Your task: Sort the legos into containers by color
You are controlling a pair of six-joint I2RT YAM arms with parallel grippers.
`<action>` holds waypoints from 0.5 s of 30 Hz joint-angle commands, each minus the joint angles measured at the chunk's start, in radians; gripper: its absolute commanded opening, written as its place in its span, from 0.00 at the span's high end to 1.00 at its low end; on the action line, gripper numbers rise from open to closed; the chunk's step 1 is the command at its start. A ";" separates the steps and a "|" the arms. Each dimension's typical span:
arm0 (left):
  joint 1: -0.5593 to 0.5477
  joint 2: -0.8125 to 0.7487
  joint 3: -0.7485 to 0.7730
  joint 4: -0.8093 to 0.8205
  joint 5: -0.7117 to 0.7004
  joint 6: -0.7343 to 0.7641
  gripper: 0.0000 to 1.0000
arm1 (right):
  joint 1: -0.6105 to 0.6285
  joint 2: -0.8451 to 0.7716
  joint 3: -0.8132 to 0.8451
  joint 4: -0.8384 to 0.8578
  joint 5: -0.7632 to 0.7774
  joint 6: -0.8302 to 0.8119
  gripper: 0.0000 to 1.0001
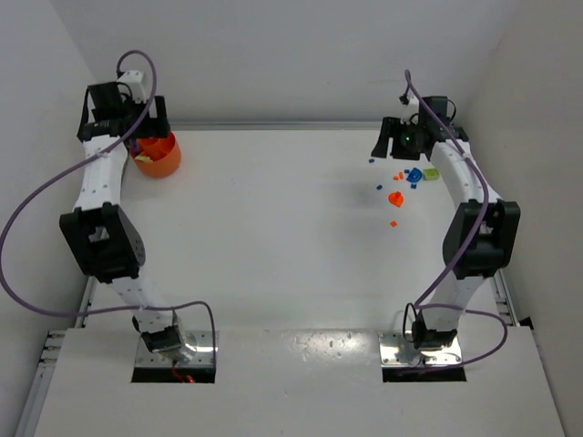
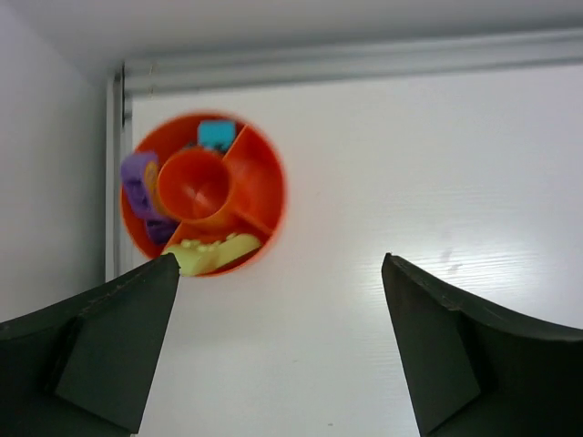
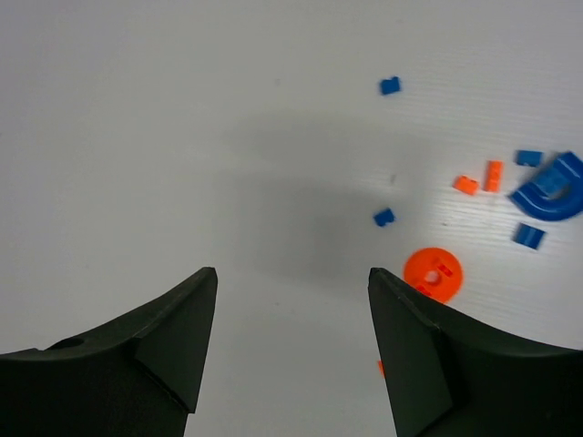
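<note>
The loose legos (image 1: 401,187) lie scattered on the white surface (image 1: 273,228) in the upper right of the overhead frame, just below the right claw (image 1: 396,144), while the left claw (image 1: 135,138) hangs at upper left over the orange bowl (image 1: 166,164), well apart from them. Both claws are spread wide and hold nothing. In the right wrist view the bricks sit right of the gap, a small orange brick (image 3: 383,217) nearest, so the right arm seems best placed, shifting rightward.

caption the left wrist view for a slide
Open left gripper near orange bowl, purple, teal and yellow-green legos in separate compartments.
</note>
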 commanded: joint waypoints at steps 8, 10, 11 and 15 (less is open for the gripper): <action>-0.127 -0.508 -0.245 0.055 0.210 0.047 0.00 | -0.114 0.013 0.081 -0.138 0.248 -0.265 0.35; -0.127 -0.554 -0.282 0.046 0.251 0.047 0.00 | -0.145 0.074 0.154 -0.180 0.248 -0.363 0.35; -0.127 -0.570 -0.297 0.046 0.283 0.047 0.00 | -0.155 0.104 0.190 -0.202 0.233 -0.394 0.35; -0.136 -0.620 -0.348 0.026 0.293 0.047 0.00 | -0.208 0.295 0.467 -0.329 0.283 -0.417 0.36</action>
